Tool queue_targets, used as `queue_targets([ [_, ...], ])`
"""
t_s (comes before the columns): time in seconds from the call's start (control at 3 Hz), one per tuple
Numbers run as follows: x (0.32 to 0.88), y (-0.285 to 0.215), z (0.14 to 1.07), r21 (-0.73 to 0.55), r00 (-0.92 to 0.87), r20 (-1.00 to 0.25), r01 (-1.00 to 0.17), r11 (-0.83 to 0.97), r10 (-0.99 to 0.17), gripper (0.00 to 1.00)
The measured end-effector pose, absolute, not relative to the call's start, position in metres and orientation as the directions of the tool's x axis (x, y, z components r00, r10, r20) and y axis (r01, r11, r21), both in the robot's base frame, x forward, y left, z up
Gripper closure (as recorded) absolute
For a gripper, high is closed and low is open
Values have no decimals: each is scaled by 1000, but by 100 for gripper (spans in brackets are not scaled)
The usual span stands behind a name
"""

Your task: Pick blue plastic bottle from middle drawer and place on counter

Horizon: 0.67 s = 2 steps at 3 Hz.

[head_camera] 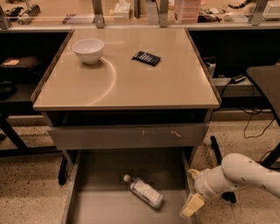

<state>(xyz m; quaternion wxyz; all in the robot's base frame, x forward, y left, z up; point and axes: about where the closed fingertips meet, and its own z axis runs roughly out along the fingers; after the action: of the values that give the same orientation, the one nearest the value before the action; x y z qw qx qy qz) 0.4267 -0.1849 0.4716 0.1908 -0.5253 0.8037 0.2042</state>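
Note:
The blue plastic bottle (144,192) lies on its side on the floor of the open middle drawer (98,199), white cap pointing up-left. The beige counter (127,76) is above it. My gripper (191,205) hangs at the end of the white arm (243,174), at the drawer's right wall, to the right of the bottle and apart from it. It holds nothing that I can see.
A white bowl (88,50) and a dark flat packet (146,57) sit on the counter. A shut grey drawer with a scratched front (127,135) is just above the open one. A cluttered bench (140,13) runs behind. A dark table (267,83) stands at right.

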Motion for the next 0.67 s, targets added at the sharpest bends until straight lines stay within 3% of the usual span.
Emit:
queue_targets([
  [0.33,431,-148,459,85,-305,-617,-942,324,-726,0],
  [0.67,431,-148,459,86,-307,-615,-942,325,-726,0],
])
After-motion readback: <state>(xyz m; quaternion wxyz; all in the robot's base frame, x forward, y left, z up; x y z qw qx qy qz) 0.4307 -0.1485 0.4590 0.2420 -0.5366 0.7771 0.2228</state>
